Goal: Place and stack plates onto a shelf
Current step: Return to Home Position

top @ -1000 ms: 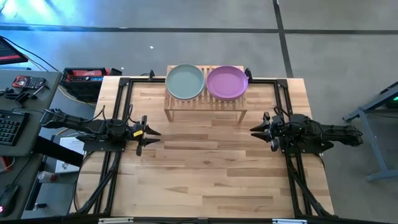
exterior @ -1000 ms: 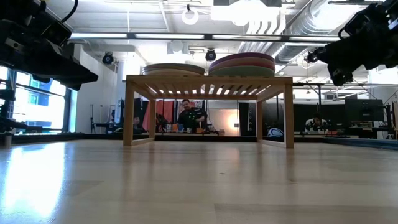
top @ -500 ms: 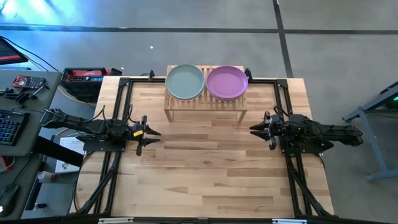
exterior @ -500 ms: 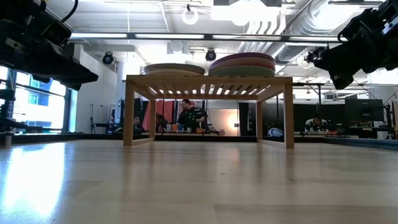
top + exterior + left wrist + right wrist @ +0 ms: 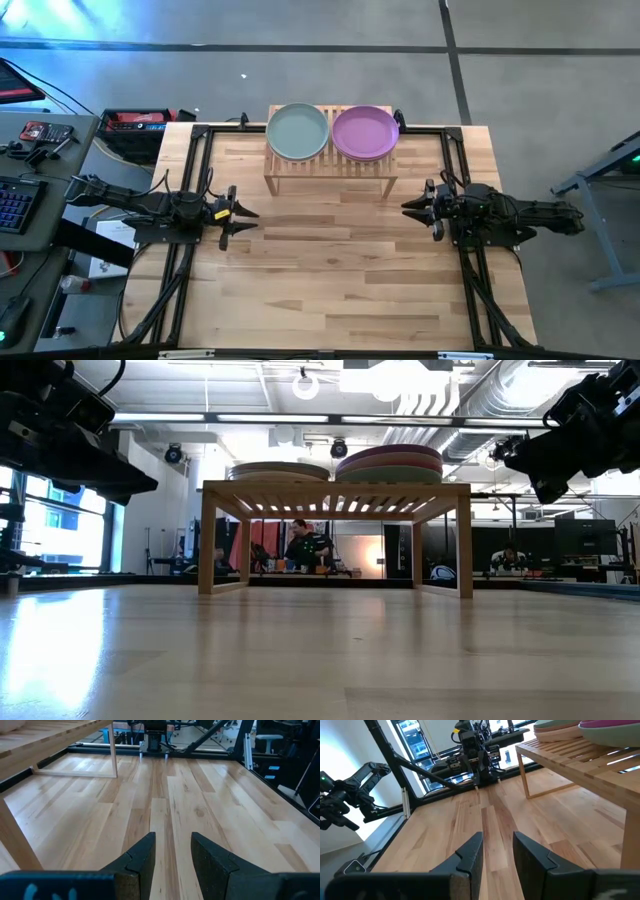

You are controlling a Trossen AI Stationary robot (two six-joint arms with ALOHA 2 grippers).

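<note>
Status: the low, light-wood slatted shelf (image 5: 330, 168) stands at the middle of the far edge of the pale plank table (image 5: 330, 290). Every plate in view is on it, in two stacks of round matte plates side by side. The mint-grey top plate (image 5: 297, 131) is at the shelf's left end and the purple top plate (image 5: 365, 132) at its right end.

The left gripper (image 5: 245, 213) hovers near the table's left edge and the right gripper (image 5: 410, 208) near its right edge. Each sits just in front of one of the shelf's front corners, and they point at each other. Both wrist views show the fingers slightly parted with nothing between them.

Risks as I read them:
- The stacks fill the shelf's width, with rims at or just past its ends, so there's no margin. A bump could slide a stack off an end or off the far edge.
- In the low view the right stack (image 5: 390, 463) is taller than the left stack (image 5: 280, 470), and its layers don't look flush. The top plates are likely the first to slide. I can't tell the plate count per stack.
- The shelf looks light and free-standing, so I'd expect it to shift on contact.
- Cause to watch: a home move that swings a wrist toward the far edge could clip a front leg or a plate rim. It's safer to pull each arm straight back toward its own table edge first.
</note>
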